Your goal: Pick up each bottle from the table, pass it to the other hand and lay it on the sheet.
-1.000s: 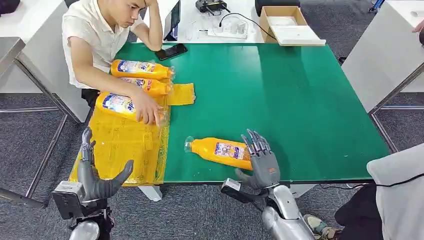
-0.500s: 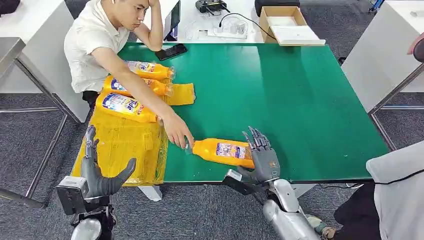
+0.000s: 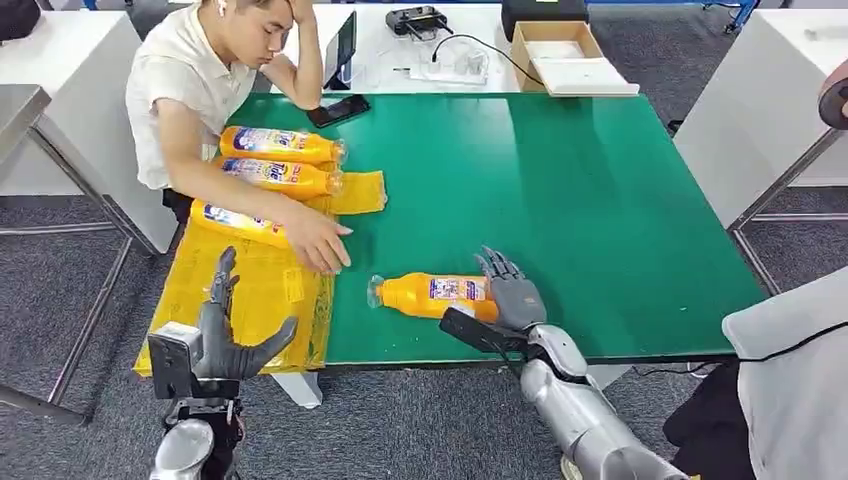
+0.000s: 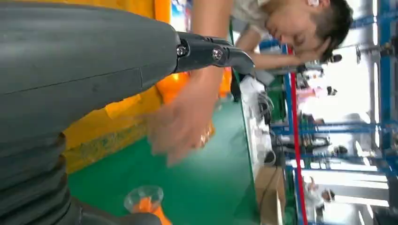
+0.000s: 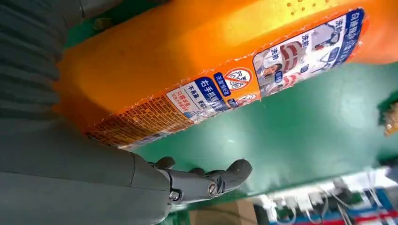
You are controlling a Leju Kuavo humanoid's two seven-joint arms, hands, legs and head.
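Note:
An orange bottle (image 3: 430,295) lies on its side on the green table (image 3: 600,200), near the front edge, with its clear cap toward the yellow sheet (image 3: 250,290). My right hand (image 3: 512,293) lies against its base end with fingers spread. In the right wrist view the bottle (image 5: 211,61) is close to the palm and the thumb (image 5: 206,180) stays apart from it. My left hand (image 3: 225,335) is open over the sheet's near edge and holds nothing. Three more bottles (image 3: 283,145) (image 3: 280,177) (image 3: 235,218) lie on the sheet.
A seated person moves a hand (image 3: 318,248) above the sheet's edge beside the nearest of those bottles; that hand is a blur in the left wrist view (image 4: 180,124). A phone (image 3: 340,110) and a cardboard box (image 3: 560,50) lie at the back. Someone in grey (image 3: 790,380) stands at right.
The person's hand drew back from the bottle's cap to the sheet. My right hand moved onto the bottle's base end. My left hand sank a little and shifted right; the view shifted slightly.

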